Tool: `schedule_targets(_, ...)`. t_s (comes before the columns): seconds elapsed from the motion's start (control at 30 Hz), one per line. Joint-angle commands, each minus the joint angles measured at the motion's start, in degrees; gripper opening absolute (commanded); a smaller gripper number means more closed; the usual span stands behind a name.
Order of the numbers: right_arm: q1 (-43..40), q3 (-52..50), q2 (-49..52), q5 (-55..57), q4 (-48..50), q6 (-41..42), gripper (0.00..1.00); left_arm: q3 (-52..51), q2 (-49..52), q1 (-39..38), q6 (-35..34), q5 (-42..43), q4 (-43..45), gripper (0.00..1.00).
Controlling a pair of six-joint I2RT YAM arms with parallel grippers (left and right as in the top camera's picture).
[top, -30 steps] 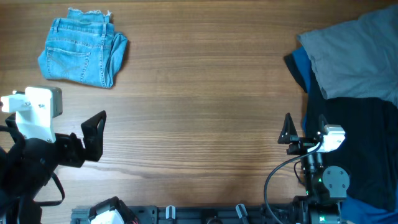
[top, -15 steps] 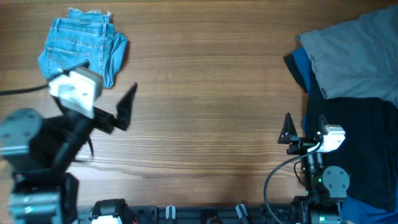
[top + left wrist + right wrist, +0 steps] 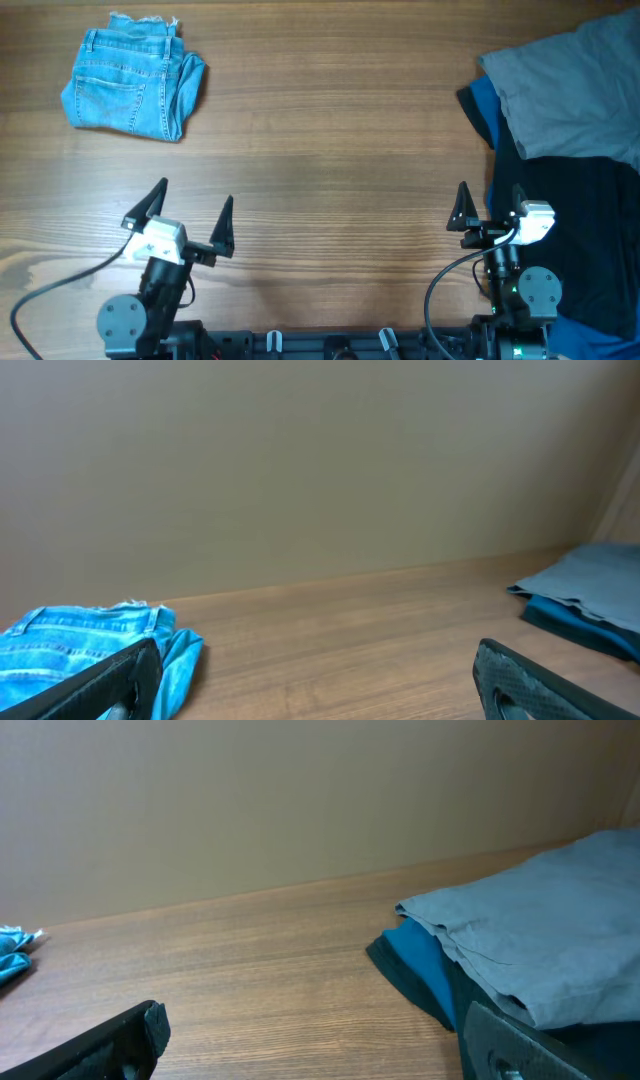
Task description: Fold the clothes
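Note:
The light blue jeans (image 3: 133, 82) lie folded into a compact bundle at the far left of the table, back pocket up, frayed hem at the far edge. They also show at the left edge of the left wrist view (image 3: 85, 650). My left gripper (image 3: 187, 217) is open and empty near the table's front edge, well in front of the jeans. My right gripper (image 3: 488, 205) is open and empty at the front right, beside the pile of other clothes.
A pile of other clothes sits at the right: a grey garment (image 3: 575, 90) on top, a blue one (image 3: 486, 108) under it and a black one (image 3: 575, 230) in front. It also shows in the right wrist view (image 3: 530, 950). The table (image 3: 330, 150) is brown wood.
My left arm has come down and a little to the right, in front of the jeans, its gripper open and empty. The jeans and the right arm have not moved.

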Motion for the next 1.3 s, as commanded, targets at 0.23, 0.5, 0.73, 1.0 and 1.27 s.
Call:
schedule_targets(0.23, -0.3, -0.3, -0.5, -0.1, 0.2, 0.4, 0.99, -13.7, -1.0, -0.4, -1.1, -1.4, 6.0, 1.0)
schedule_targets(0.5, -0.3, -0.3, -0.5, -0.1, 0.2, 0.4, 1.0, -13.7, -0.8, -0.4, -1.1, -1.4, 4.3, 1.0)
schedule_targets(0.73, -0.3, -0.3, -0.5, -0.1, 0.2, 0.4, 1.0, -13.7, -0.8, -0.4, -1.1, -1.4, 4.3, 1.0)
schedule_targets(1.0, -0.3, -0.3, -0.5, -0.1, 0.2, 0.4, 1.0, -13.7, -0.8, -0.4, -1.1, -1.4, 4.3, 1.0)
schedule_targets(1.27, -0.3, -0.3, -0.5, -0.1, 0.2, 0.4, 1.0, -13.7, -0.8, -0.4, -1.1, -1.4, 4.3, 1.0)
